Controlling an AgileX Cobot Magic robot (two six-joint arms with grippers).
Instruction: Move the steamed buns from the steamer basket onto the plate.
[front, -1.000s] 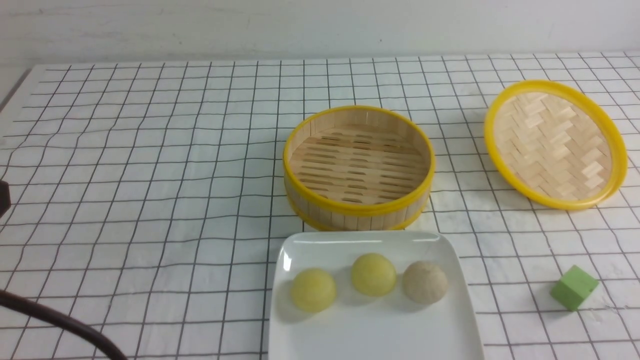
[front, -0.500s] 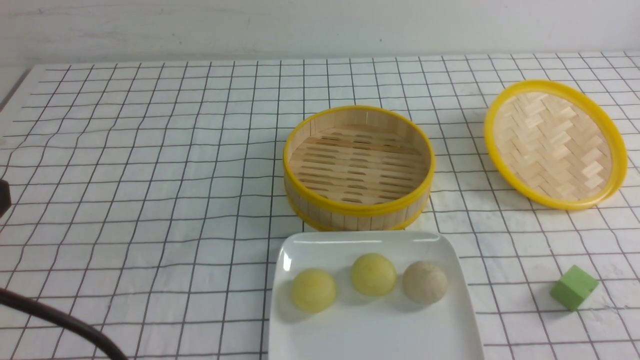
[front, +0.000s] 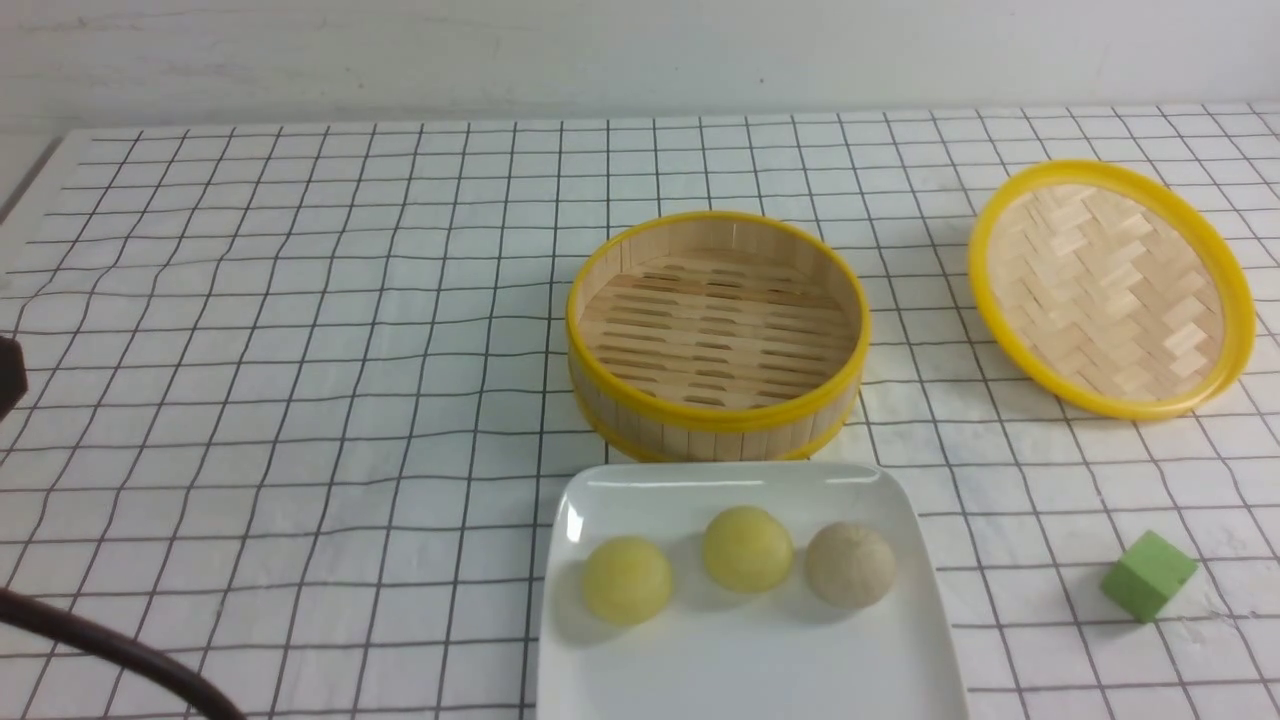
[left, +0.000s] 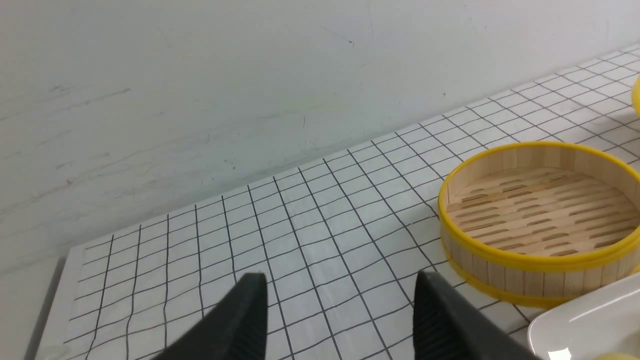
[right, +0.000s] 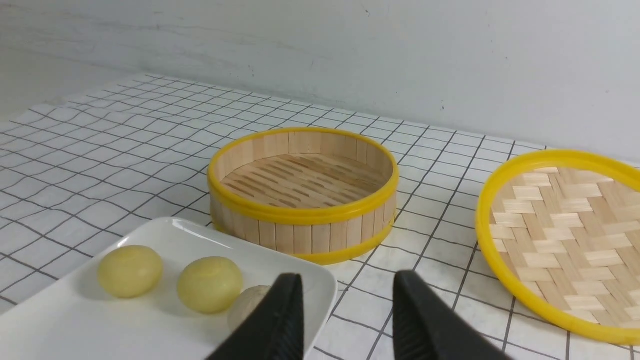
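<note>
Front view looks forward and down over the table (front: 300, 350); both wrist views sit low, sharing the steamer basket (front: 715, 330).

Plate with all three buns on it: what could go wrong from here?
The right gripper, open and empty, hovers well back from the corner of the plate and the beige bun; a careless move could knock either. The buns rest loose on the glossy surface, so a bump might slide them off.

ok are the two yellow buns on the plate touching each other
Apart. Front view shows bare plate between the left yellow bun and the middle yellow bun; right wrist view shows the same gap.
</note>
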